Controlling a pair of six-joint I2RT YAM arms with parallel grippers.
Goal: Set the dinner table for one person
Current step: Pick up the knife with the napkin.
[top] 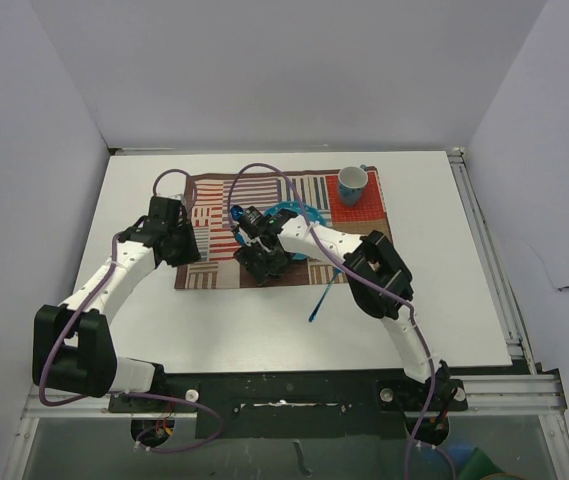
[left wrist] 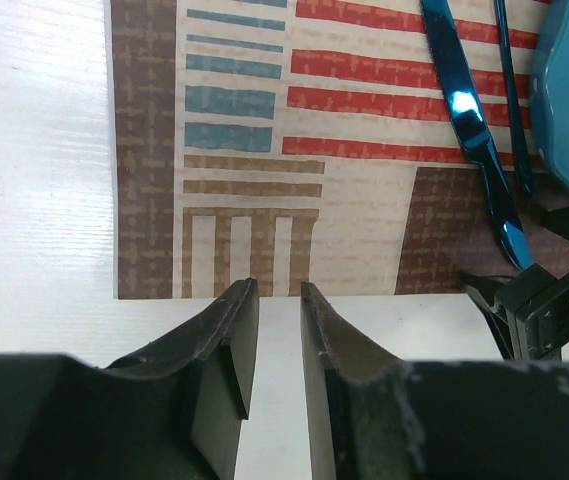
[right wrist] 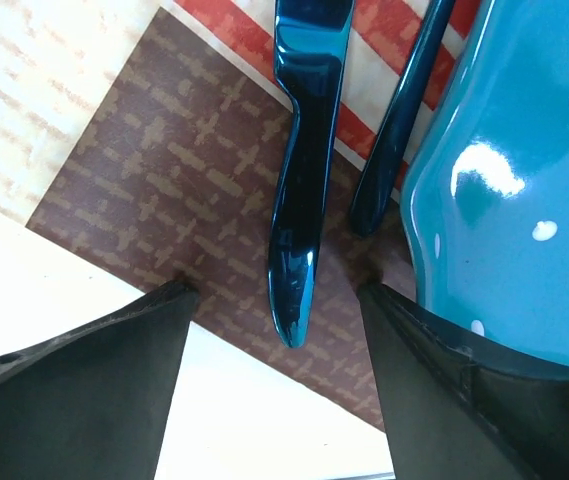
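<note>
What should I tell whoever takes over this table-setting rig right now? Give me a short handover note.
Left gripper: slightly open, empty, over the table at the mat's edge.
Right gripper: open, straddling a blue utensil's handle on the mat, not gripping it.
Done: dotted teal plate on the mat, thinner utensil also beside it, cup at the mat's far right corner.
Left: a third utensil lies mostly off the mat's near edge; it probably belongs beside the plate.
</note>
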